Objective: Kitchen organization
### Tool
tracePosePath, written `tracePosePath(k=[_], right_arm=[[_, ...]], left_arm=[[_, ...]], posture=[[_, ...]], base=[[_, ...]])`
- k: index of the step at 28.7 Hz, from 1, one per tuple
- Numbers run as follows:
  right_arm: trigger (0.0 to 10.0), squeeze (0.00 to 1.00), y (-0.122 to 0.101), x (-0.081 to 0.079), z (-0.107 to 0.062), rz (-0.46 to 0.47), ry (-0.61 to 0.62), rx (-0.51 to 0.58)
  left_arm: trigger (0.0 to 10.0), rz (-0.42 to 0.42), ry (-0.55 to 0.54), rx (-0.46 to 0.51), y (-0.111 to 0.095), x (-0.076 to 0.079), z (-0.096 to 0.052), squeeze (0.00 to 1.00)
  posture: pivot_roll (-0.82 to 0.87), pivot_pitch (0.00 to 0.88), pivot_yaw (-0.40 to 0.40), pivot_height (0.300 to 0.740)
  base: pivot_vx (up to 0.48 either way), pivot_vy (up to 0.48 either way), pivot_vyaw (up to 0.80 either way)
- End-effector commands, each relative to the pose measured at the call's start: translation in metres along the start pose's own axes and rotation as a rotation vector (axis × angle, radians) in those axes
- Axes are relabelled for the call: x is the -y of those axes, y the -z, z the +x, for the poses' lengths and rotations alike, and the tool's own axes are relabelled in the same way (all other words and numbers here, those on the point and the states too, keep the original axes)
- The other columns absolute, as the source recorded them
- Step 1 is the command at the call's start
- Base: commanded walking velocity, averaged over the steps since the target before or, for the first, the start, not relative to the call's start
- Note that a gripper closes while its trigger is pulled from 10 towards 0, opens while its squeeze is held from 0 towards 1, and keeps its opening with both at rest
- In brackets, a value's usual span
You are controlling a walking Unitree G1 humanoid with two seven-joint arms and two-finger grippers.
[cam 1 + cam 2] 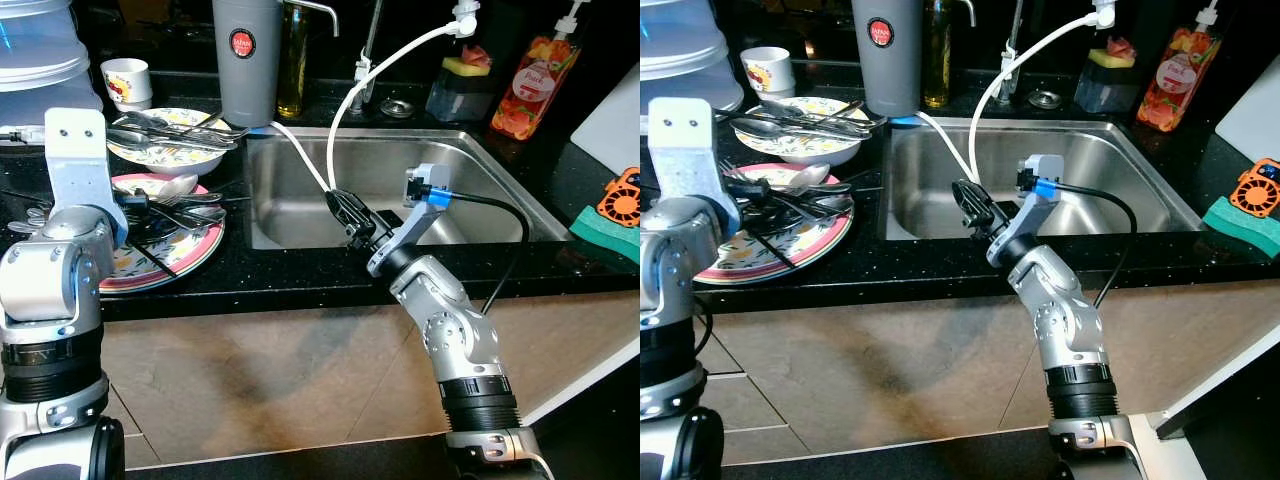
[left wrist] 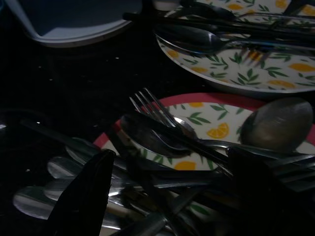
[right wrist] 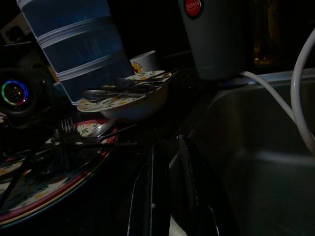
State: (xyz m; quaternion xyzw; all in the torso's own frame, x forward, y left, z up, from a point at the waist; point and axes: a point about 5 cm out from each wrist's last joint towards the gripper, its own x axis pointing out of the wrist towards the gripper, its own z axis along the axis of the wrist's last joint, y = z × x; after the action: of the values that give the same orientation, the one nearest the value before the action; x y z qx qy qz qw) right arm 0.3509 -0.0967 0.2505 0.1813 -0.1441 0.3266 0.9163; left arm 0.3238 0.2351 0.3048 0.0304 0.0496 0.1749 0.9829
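A red-rimmed plate [image 1: 190, 252] with a lemon pattern lies on the black counter left of the sink and carries a pile of spoons and forks [image 2: 162, 123]. Behind it a patterned bowl [image 1: 165, 157] holds more cutlery [image 1: 175, 130]. My left gripper [image 2: 167, 196] is open, low over the pile on the red-rimmed plate, one finger [image 2: 83, 194] on each side of several spoon handles. My right gripper [image 1: 350, 212] hangs over the sink's front left corner, shut, with nothing in it, pointing toward the plates.
The steel sink [image 1: 470, 170] has two white hoses [image 1: 340, 120] running into it. A grey flask [image 1: 247, 60], a small cup [image 1: 127, 82] and stacked blue containers [image 3: 78, 44] stand at the back. A soap bottle [image 1: 535, 85] and green sponge [image 1: 605, 232] are at the right.
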Motion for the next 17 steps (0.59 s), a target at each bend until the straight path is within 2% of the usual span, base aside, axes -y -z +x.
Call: tracePosePath(k=[1, 6, 15, 17], right_arm=[[10.0, 0.00, 0.000, 0.002, -0.001, 0.016, -0.003, -0.007], [10.0, 0.00, 0.000, 0.002, -0.001, 0.008, -0.011, -0.012], [10.0, 0.00, 0.001, 0.001, -0.002, -0.002, -0.028, -0.020], [10.0, 0.00, 0.001, 0.001, -0.002, -0.002, -0.028, -0.020]], left_arm=[[10.0, 0.009, -0.018, 0.013, -0.004, -0.004, -0.001, 0.00], [10.0, 0.014, -0.015, -0.012, -0.002, -0.004, -0.003, 0.00], [10.0, 0.008, 0.056, -0.156, 0.025, 0.005, -0.002, 0.00], [10.0, 0.010, 0.057, -0.158, 0.025, 0.005, -0.002, 0.00]], posture=[[0.04, 0.123, -0.051, 0.740], [0.04, 0.120, -0.049, 0.740], [0.04, 0.113, -0.049, 0.740], [0.04, 0.113, -0.049, 0.740]], base=[[0.000, 0.000, 0.00], [0.000, 0.000, 0.00], [0.000, 0.000, 0.00], [0.000, 0.000, 0.00]])
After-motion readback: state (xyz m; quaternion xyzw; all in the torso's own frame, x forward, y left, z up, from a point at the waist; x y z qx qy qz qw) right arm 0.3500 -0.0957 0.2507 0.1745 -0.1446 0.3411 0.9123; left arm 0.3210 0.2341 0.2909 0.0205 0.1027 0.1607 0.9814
